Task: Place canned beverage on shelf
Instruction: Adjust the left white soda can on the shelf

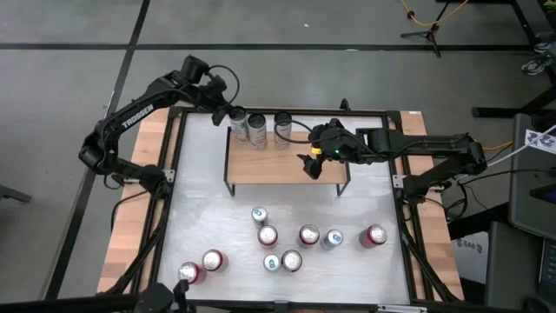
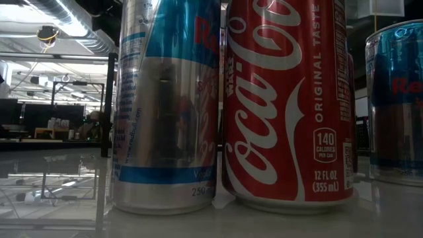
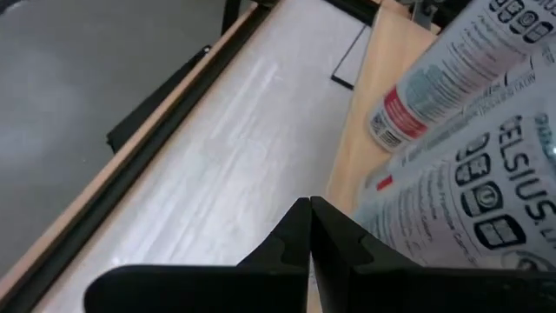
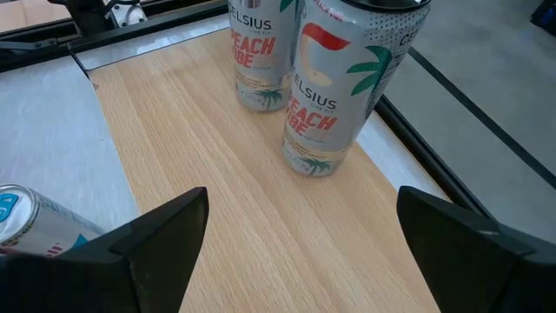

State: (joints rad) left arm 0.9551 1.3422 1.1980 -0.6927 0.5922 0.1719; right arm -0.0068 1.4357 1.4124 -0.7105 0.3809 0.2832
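The right tool (image 1: 310, 165) gapes wide and empty above the shelf (image 1: 269, 167); the left tool (image 1: 228, 111) is pinched closed beside the cans (image 1: 258, 129).

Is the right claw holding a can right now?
No: the right claw stands open and empty above the light wood plank shelf, short of the silver Celsius cans.

Three cans (image 1: 258, 127) on shelf (image 1: 278, 167) rear edge; nine cans (image 1: 292, 261) before shelf.
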